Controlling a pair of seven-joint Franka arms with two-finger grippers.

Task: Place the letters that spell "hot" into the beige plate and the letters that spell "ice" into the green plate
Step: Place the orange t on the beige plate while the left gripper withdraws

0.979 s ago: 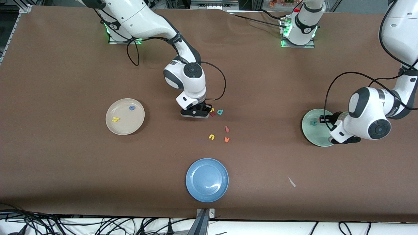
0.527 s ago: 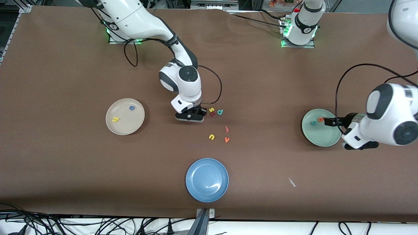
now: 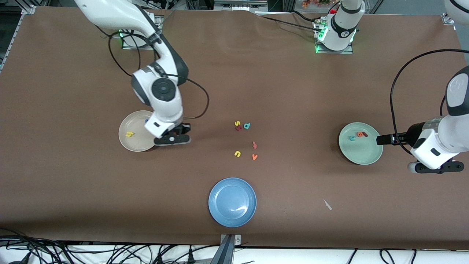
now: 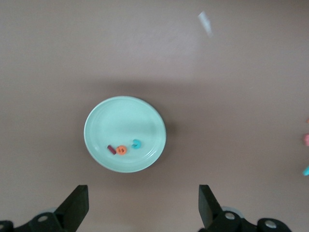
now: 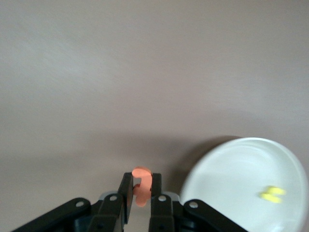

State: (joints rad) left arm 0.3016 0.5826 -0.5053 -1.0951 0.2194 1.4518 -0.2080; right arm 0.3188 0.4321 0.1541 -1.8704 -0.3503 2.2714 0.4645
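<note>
The beige plate (image 3: 133, 145) holds a yellow h (image 3: 129, 134); the right arm covers the blue o. My right gripper (image 3: 185, 128) hangs over the table beside that plate's rim, on the side toward the middle. In the right wrist view my right gripper (image 5: 141, 187) is shut on the orange t (image 5: 142, 183), with the beige plate (image 5: 231, 179) and the h (image 5: 272, 194) close by. The green plate (image 3: 361, 152) holds a teal c (image 3: 352, 138), an orange e (image 3: 359, 134) and a dark red i (image 3: 364, 134). My left gripper (image 3: 383, 139) is open and empty at its rim. In the left wrist view the fingers (image 4: 77, 205) stand wide apart short of the green plate (image 4: 120, 116).
Loose letters lie mid-table: a yellow s (image 3: 237, 123), a teal d (image 3: 247, 126), a dark red letter (image 3: 239, 128), a reddish letter (image 3: 254, 145), a yellow u (image 3: 237, 154) and an orange v (image 3: 254, 157). A blue plate (image 3: 232, 202) sits nearer the front camera. A white scrap (image 3: 327, 204) lies toward the left arm's end.
My right gripper left the loose letters and travelled to the beige plate's rim with the t. My left gripper opened over the green plate and drew back past its rim; e and i now show there.
</note>
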